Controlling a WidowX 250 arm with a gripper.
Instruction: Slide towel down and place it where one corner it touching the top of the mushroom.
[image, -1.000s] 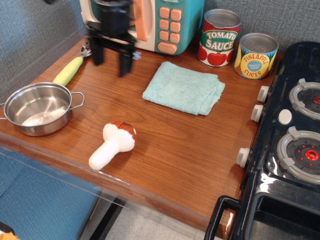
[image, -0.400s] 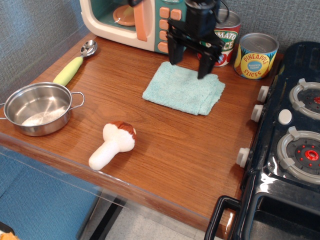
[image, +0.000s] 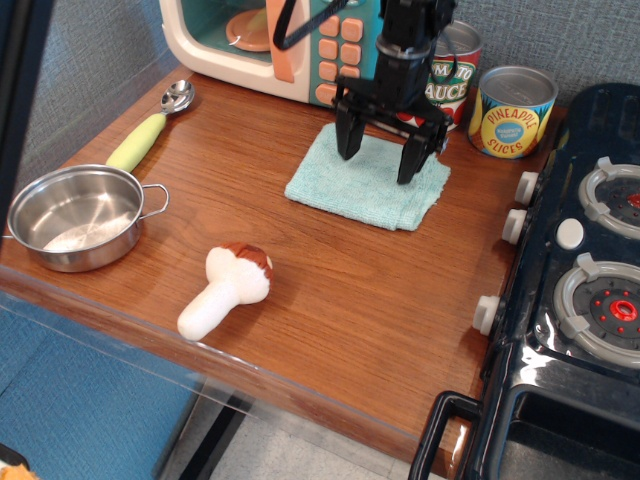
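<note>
The light teal folded towel (image: 350, 187) lies flat on the wooden counter in front of the toy microwave. My black gripper (image: 378, 166) hangs open right over the towel's far half, one fingertip near its left part and one near its right edge, close to or touching the cloth. The toy mushroom (image: 228, 287), white stem and reddish-brown cap, lies on its side near the counter's front edge, well to the left and nearer than the towel, apart from it.
A steel pot (image: 75, 217) sits at the left edge. A yellow-handled spoon (image: 150, 128) lies behind it. The toy microwave (image: 270, 45), a tomato sauce can (image: 452, 75) and a pineapple can (image: 512, 111) stand along the back. A black toy stove (image: 580, 290) fills the right.
My gripper moved from the left by the microwave, to the right, then came down over the towel. The towel and mushroom have not moved.
</note>
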